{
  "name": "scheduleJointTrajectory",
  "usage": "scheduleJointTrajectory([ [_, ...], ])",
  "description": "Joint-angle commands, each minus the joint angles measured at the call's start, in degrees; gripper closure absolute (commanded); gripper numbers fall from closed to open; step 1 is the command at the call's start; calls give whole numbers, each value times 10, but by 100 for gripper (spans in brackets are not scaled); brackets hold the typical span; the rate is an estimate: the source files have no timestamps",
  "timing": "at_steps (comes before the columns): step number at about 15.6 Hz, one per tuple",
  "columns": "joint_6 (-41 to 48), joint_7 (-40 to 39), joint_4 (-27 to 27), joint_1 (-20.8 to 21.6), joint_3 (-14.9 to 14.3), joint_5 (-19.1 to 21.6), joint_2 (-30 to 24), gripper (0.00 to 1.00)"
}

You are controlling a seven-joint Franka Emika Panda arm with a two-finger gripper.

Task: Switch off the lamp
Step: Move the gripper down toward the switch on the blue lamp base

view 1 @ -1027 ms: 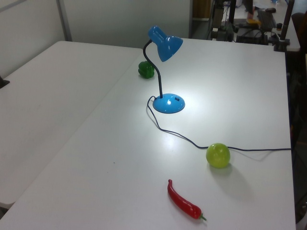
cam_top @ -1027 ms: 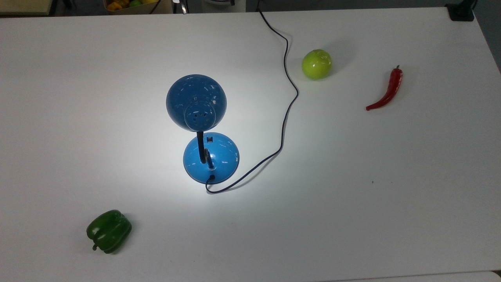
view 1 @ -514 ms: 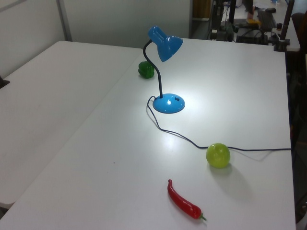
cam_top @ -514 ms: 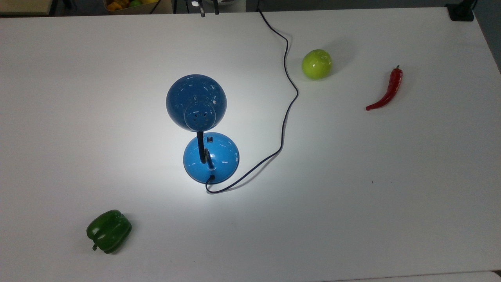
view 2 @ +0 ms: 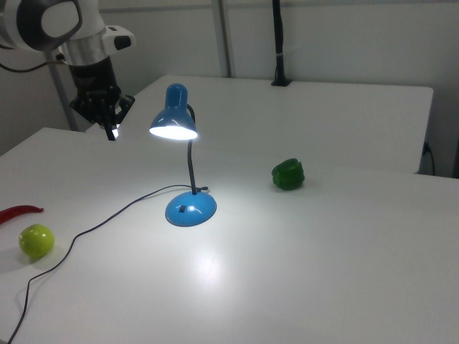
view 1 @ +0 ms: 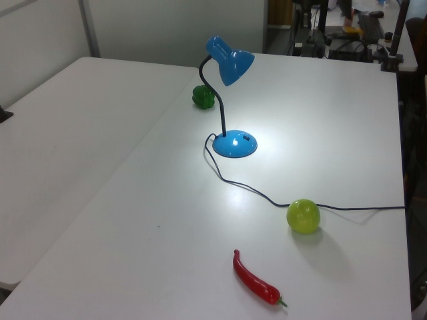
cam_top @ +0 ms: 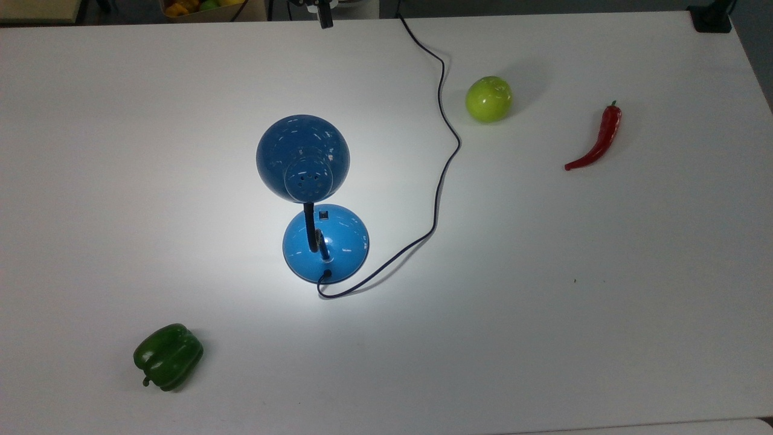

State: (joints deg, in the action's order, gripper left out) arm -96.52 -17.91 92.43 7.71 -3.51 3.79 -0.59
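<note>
blue lamp (cam_top: pixel 314 199) lit, mid-table (cam_top: pixel 604 302), bright pool round its base | gripper (view 2: pixel 111 127) hangs well apart, beyond the shade (right view's left); fingers shut, empty | cord (cam_top: pixel 444 157) trails past green apple (cam_top: pixel 488 99)

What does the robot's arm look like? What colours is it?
In the right view the arm is chunky, rounded and glossy white, with a grey round cap on its joint. A thin black cable loops beside it. At its end is a black gripper with a small white tip.
</note>
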Motion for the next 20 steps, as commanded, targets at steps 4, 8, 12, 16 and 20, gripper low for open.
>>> scheduleJointTrajectory([
  [4, 13, 36, 31, 5, 3, 13, -10, 100],
  [8, 13, 44, 61, 7, 3, 10, -9, 100],
  [12, 4, 45, 95, 5, 3, 8, -5, 99],
  [16, -34, 45, 126, 2, 0, 6, 0, 99],
  [20, -138, 103, 184, 6, 0, -17, 5, 99],
])
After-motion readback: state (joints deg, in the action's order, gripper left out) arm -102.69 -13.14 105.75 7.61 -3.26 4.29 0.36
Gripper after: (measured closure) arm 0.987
